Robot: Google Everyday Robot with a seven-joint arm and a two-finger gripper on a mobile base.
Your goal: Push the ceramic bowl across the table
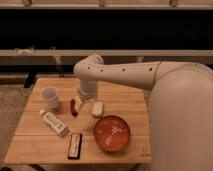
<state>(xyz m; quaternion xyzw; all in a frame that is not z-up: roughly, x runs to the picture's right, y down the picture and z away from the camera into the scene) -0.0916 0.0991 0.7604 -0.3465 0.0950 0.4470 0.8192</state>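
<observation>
The ceramic bowl (112,133) is orange-red, wide and shallow, and sits near the front right of the light wooden table (30,142). My gripper (78,102) hangs from the white arm over the middle of the table. It is well above the tabletop, near a small red object (73,107), and behind and to the left of the bowl, apart from it. The arm's thick wrist hides most of the gripper.
A white cup (50,96) stands at the left. A small white block (98,108) lies just behind the bowl. A white tube (54,123) and a dark flat bar (75,145) lie front left. The robot's white body (182,125) fills the right side.
</observation>
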